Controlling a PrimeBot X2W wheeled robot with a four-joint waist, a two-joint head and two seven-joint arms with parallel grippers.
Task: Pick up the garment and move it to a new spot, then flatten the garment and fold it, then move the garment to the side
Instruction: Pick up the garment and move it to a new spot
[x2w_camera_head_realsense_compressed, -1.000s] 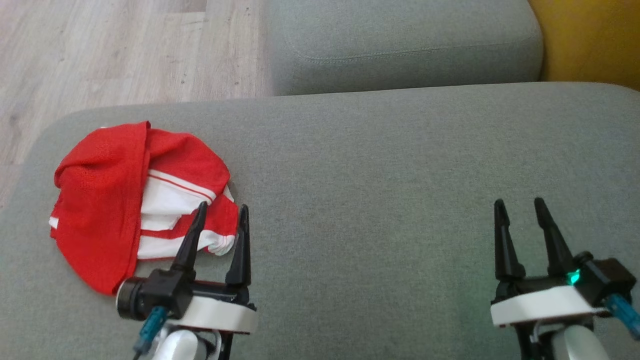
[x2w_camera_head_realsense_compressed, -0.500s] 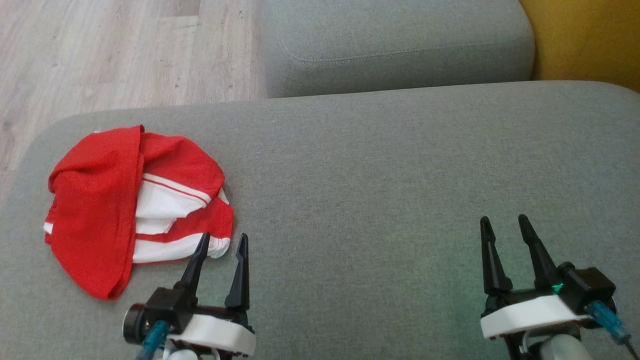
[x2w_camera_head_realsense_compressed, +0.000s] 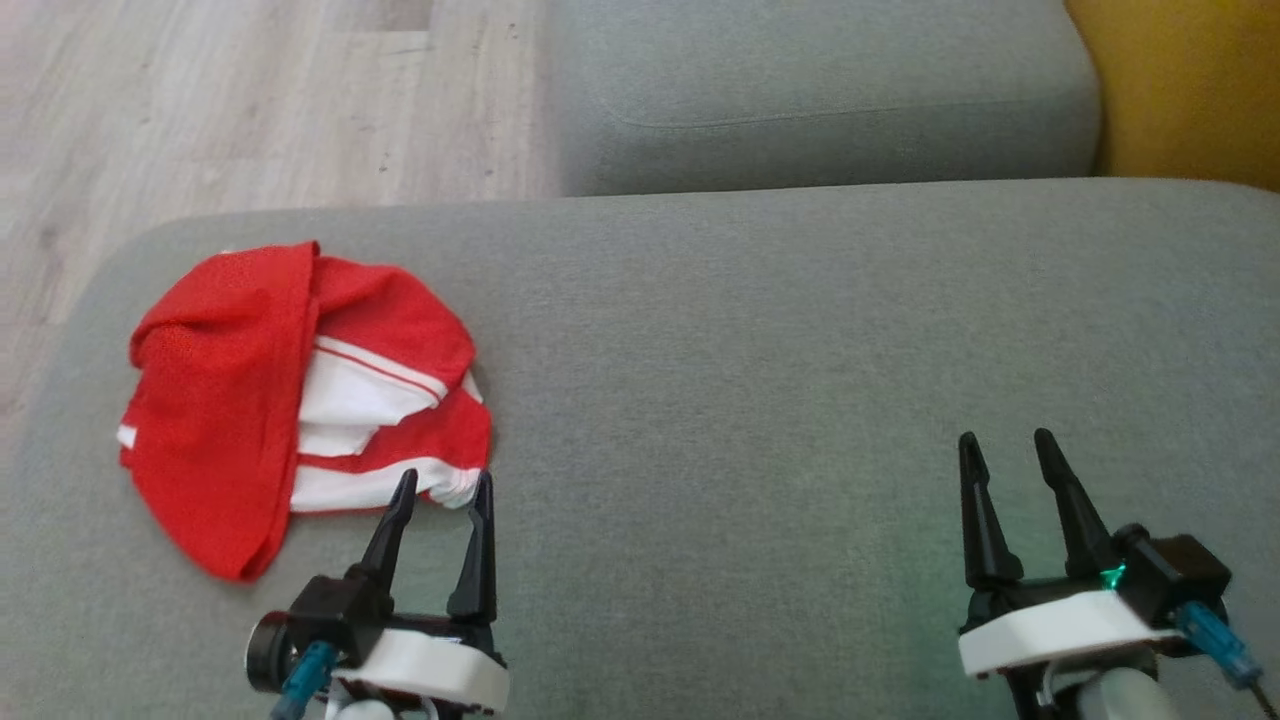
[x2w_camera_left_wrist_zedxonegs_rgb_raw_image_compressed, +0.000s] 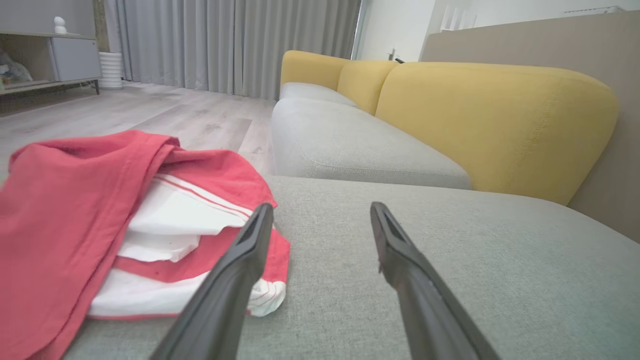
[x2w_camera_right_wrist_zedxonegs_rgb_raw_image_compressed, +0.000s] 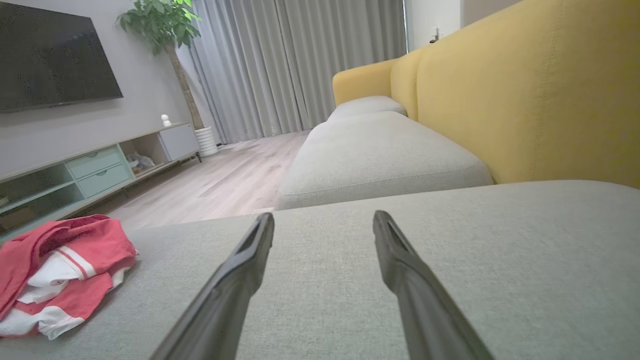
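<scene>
on the left end of the grey fabric sofa cushion (x2w_camera_head_realsense_compressed: 760, 350) lies the crumpled red-and-white mesh garment (x2w_camera_head_realsense_compressed: 250, 400). left end effector (x2w_camera_head_realsense_compressed: 445, 483) spread, tips at its near hem, perhaps touching; right end effector (x2w_camera_head_realsense_compressed: 1004, 443) spread, well apart. best to pinch the hem low, gathering few layers.

Bare grey cushion (x2w_camera_head_realsense_compressed: 760, 400) lies open right of the garment (x2w_camera_head_realsense_compressed: 250, 400); yellow backrest (x2w_camera_head_realsense_compressed: 1190, 90) walls the far corner.

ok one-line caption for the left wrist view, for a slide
Open left claw poised at the edge of a crumpled red-and-white garment on a grey sofa cushion.
</scene>
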